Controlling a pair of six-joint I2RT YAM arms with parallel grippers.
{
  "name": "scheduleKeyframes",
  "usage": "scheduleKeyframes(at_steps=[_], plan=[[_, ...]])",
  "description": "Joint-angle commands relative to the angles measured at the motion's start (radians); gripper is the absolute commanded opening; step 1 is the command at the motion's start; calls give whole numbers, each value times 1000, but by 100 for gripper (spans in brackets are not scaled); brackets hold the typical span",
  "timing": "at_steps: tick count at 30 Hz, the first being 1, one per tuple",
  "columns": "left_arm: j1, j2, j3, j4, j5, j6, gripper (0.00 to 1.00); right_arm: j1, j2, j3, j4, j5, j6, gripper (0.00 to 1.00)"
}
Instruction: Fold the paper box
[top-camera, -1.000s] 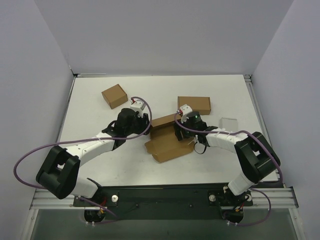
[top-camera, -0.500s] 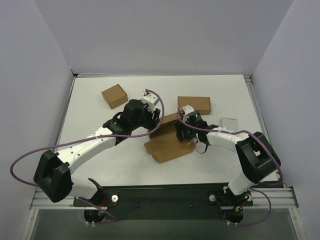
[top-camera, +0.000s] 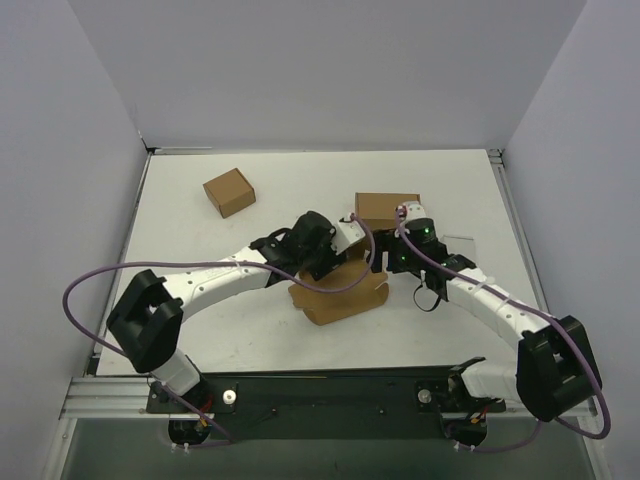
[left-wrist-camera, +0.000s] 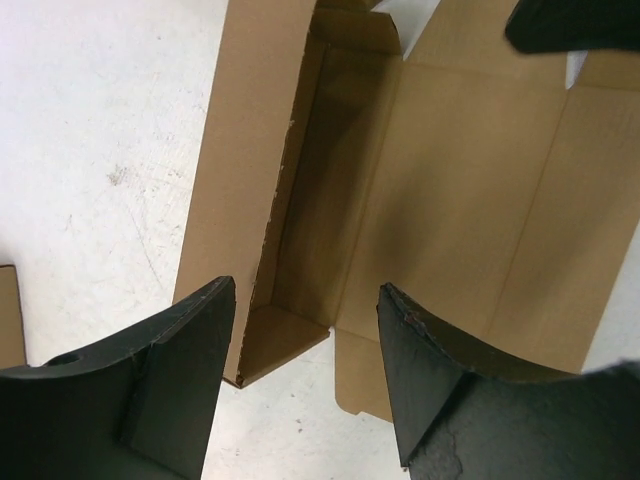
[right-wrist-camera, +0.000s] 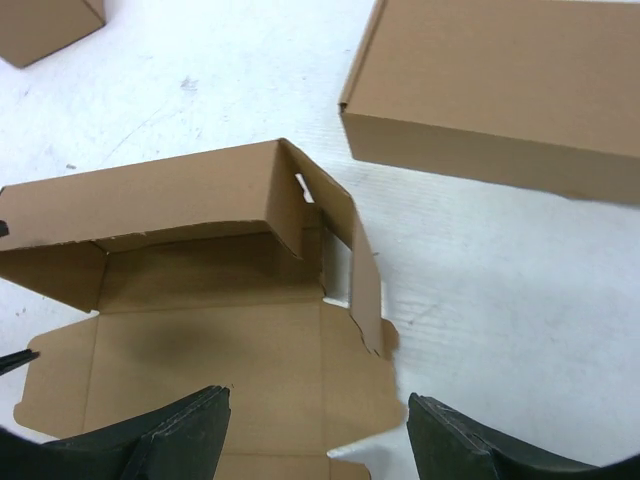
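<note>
The paper box (top-camera: 340, 296) lies half-formed and plain brown at mid-desk (top-camera: 300, 180), with one long wall raised. The left gripper (left-wrist-camera: 305, 290) hangs released over that wall's end, and the right gripper (right-wrist-camera: 318, 400) hangs released above the flat panel. There are three brown cartons: this one, a closed oblong box (top-camera: 388, 209) and a small squarish carton (top-camera: 229, 192). There is one pale grey case (top-camera: 458, 243).

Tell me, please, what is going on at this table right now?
The robot is partway through folding a plain brown cardboard mailer box in the middle of the white table. The box is only partly formed: one long wall stands up while most of the rest lies flat. The left gripper and the right gripper both hover over it, open and holding nothing.
</note>
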Motion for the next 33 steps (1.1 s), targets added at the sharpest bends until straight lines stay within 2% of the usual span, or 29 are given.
scheduleKeyframes(at_steps=[1,8,15,20,26,28,33], plan=[[-11,40,42,66,-37,94,69,-26,-101,-38,-102,40,128,72],[-30,107,28,185,-136,166,67,-29,-220,-74,-168,49,174,72],[-57,162,-17,314,-214,258,42,-31,-279,-83,-234,90,184,72],[-62,182,-43,363,-247,289,32,-31,-318,-46,-292,75,197,72],[-77,173,-90,446,-279,326,30,-32,-368,-15,-351,75,195,72],[-80,173,-107,475,-287,335,37,-32,-384,-14,-361,75,194,72],[-86,179,-116,500,-303,353,38,-32,-402,-23,-377,78,194,72]])
